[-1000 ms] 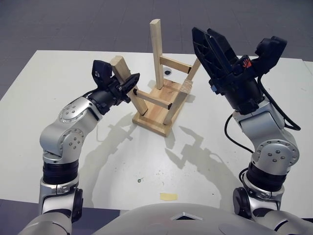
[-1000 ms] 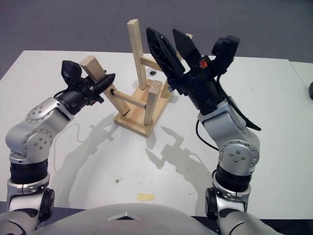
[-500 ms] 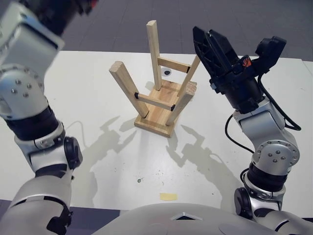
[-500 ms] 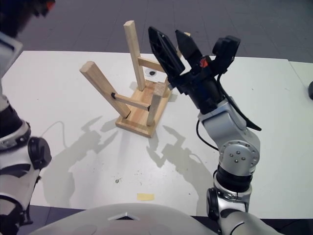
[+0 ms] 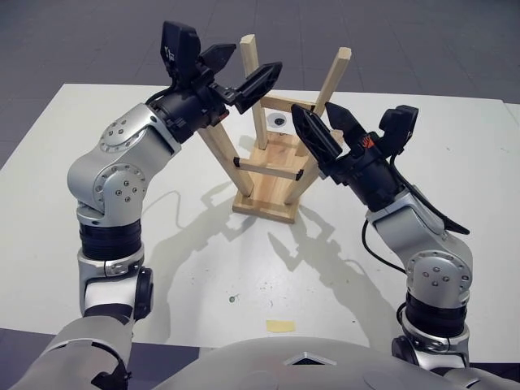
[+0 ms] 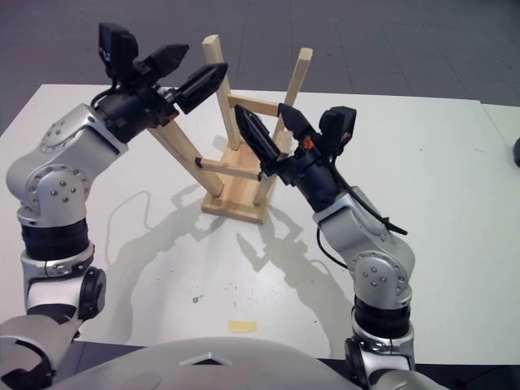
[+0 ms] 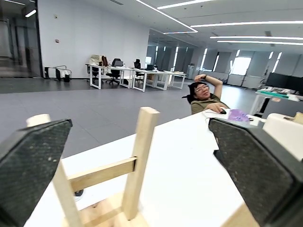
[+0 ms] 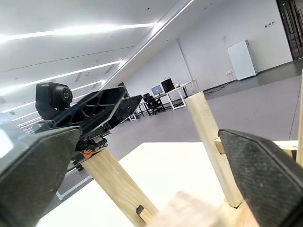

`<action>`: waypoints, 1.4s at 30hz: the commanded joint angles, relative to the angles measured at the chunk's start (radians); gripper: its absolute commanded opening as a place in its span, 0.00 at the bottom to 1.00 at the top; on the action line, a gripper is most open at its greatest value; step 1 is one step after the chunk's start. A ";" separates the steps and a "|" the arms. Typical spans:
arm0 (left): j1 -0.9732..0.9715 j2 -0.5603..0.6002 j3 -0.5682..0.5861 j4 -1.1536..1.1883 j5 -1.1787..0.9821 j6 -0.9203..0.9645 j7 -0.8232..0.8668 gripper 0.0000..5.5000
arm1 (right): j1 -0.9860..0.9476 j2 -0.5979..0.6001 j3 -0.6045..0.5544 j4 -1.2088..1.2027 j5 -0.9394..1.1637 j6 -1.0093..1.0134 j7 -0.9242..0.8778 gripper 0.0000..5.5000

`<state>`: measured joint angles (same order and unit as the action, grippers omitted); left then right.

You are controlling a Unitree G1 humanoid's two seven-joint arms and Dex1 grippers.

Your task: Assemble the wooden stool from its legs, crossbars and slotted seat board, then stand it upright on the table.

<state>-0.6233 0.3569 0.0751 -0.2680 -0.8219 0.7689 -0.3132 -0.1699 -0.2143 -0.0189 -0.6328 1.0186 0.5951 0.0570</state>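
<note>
Resting upside down near the middle of the white table [image 5: 203,268], the one wooden stool [image 5: 280,154] has its flat, rectangular seat board [image 5: 264,207] lying on the tabletop and its legs pointing up. Four legs show, all pale square-cut sticks. The far leg [image 5: 255,97] stands almost upright, the back right leg [image 5: 335,69] leans to the right, the left leg [image 5: 221,158] leans to the left, and the short-looking front right leg [image 5: 302,179] slants outward. Two thin crossbars join them, one low at the front [image 5: 276,169] and one higher at the back [image 5: 288,102].

Two grippers are up at the stool, both black, each with two long tapered fingers. The left gripper [image 5: 258,57] is spread wide above the top of the left leg, gripping nothing; its pads [image 7: 33,165] are dark and finely grained. The right gripper [image 5: 311,107] is likewise spread wide and has hold of nothing, close beside the front right leg. One small yellow scrap [image 5: 279,326] lies flat near the table's front edge.
</note>
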 commanded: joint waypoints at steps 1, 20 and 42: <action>-0.087 -0.030 0.056 0.002 -0.051 0.057 0.062 0.98 | -0.027 0.031 -0.019 0.004 0.019 -0.026 -0.001 0.98; -0.068 0.149 0.314 0.188 0.137 -0.066 0.234 0.98 | 0.051 -0.093 0.009 0.105 -0.035 0.082 0.042 0.98; 0.443 0.435 0.155 0.352 0.506 -0.328 -0.271 0.98 | 0.016 -0.129 0.000 0.379 -0.328 -0.124 0.329 0.98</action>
<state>-0.1814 0.7942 0.2768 0.0978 -0.3523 0.4733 -0.5569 -0.0914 -0.3747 -0.0236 -0.3212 0.7200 0.4933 0.3785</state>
